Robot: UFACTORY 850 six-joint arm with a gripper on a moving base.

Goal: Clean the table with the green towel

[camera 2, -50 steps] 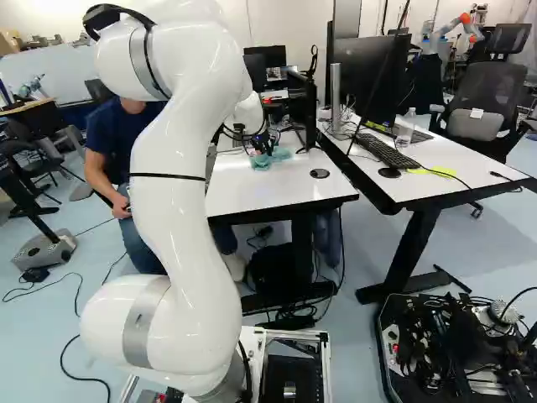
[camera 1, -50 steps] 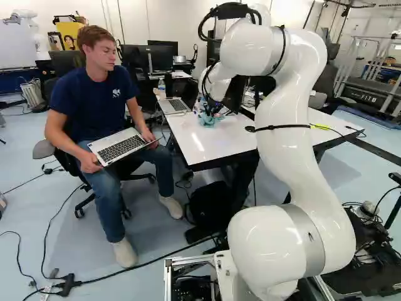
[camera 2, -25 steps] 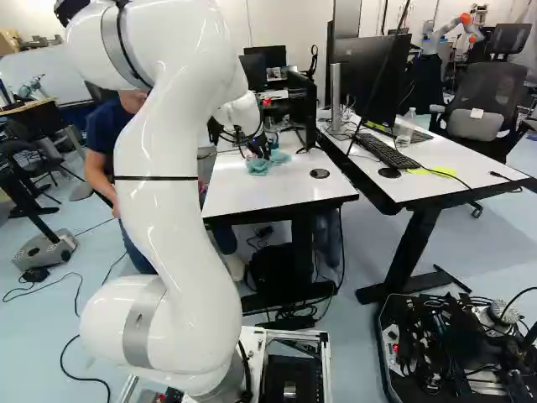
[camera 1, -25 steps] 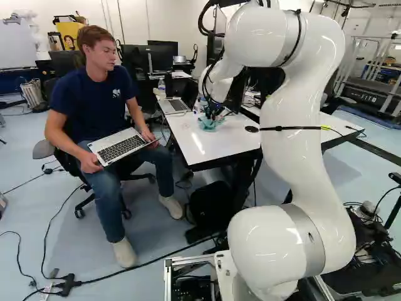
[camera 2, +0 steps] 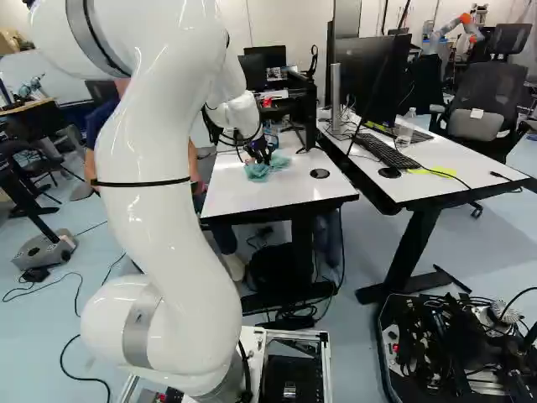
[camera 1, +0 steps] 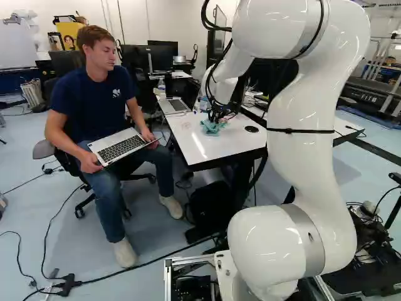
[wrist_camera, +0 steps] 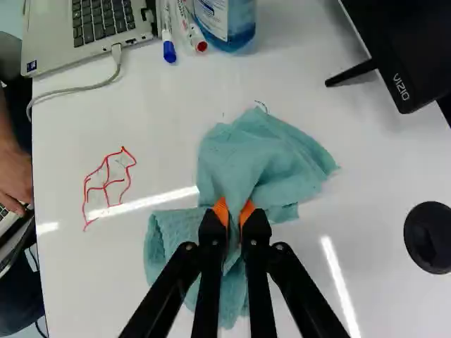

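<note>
Towel (camera 1: 213, 128), of green colour, lies in the left base view on the white table (camera 1: 222, 149), under the gripper (camera 1: 216, 118), which points downward. A laptop (camera 1: 177, 105) rests near the table's far side.

In the right base view, the round black grommet (camera 2: 320, 173) is nearer to the camera's right than the towel, on the same table.

In the wrist view, the gripper (wrist_camera: 234, 215) is clenched on the towel – one fold is pinched between orange pads (wrist_camera: 220, 210), and the cloth spreads around them. Beside it are red drawn lines (wrist_camera: 106, 185); ahead – two markers (wrist_camera: 169, 51) and a bottle with blue liquid (wrist_camera: 243, 29).
</note>
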